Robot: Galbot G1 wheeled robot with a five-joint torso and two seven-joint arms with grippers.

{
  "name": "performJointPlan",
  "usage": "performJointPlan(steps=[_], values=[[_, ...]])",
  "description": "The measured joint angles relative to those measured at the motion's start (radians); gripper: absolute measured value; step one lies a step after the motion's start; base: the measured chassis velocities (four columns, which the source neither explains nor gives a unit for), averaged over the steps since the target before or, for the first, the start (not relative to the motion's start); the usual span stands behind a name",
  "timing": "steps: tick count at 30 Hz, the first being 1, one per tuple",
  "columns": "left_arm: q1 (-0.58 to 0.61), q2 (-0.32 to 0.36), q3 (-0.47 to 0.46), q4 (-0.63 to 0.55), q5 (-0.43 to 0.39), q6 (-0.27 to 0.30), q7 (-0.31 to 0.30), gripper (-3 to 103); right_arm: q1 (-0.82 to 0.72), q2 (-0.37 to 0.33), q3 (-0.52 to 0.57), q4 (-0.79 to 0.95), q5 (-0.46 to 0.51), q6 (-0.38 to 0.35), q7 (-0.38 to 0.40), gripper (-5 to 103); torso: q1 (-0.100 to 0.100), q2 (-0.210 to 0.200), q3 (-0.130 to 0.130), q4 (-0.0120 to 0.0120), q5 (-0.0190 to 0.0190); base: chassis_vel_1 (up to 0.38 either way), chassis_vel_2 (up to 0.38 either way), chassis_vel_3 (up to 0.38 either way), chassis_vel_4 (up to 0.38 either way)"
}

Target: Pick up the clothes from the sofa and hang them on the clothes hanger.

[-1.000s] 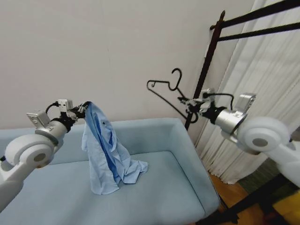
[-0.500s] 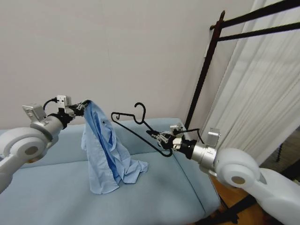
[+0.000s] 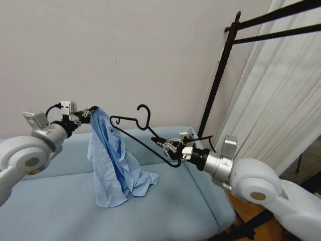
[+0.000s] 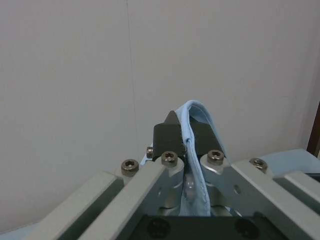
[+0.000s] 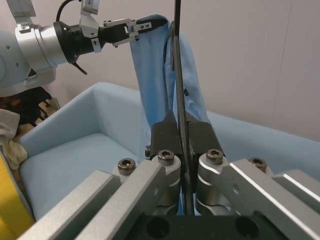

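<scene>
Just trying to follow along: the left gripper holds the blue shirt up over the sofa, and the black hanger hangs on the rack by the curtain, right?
Not quite. The black hanger is not on the rack; the right gripper grips it, as the right wrist view shows. The left gripper does hold the blue shirt up over the sofa.

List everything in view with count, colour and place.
light blue upholstered sofa: one, light blue, against the wall.
light blue fabric shirt: one, light blue, hanging over the sofa, lower end on its seat.
black wire clothes hanger: one, black, in the air next to the shirt.
dark metal clothes rack: one, dark, right of the sofa.
white pleated curtain: one, white, far right.
left gripper: one, silver and black, jaws shut on the shirt's top.
right gripper: one, silver and black, jaws shut on the hanger.
</scene>
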Motion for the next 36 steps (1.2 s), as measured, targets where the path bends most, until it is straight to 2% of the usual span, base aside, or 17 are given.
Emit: performJointPlan(steps=[21, 31, 36], values=[[-0.003, -0.014, -0.005, -0.040, -0.005, 0.002, -0.012, 1, 0.179, 0.124, -0.196, -0.141, -0.053, -0.005, 0.026, 2, 0.000, 0.000, 0.000, -0.0001, 0.0000, 0.000, 0.000, 0.000, 0.000], [-0.001, -0.037, -0.004, -0.062, 0.001, 0.002, -0.016, 1, 0.233, 0.190, -0.270, -0.210, -0.060, -0.003, 0.057, 2, 0.000, 0.000, 0.000, -0.0002, 0.0001, 0.000, 0.000, 0.000, 0.000], [0.000, -0.044, -0.011, -0.073, 0.013, 0.002, -0.017, 1, 0.258, 0.247, -0.300, -0.256, -0.055, -0.009, 0.107, 2, 0.000, 0.000, 0.000, 0.0002, -0.0001, 0.000, 0.000, 0.000, 0.000]])
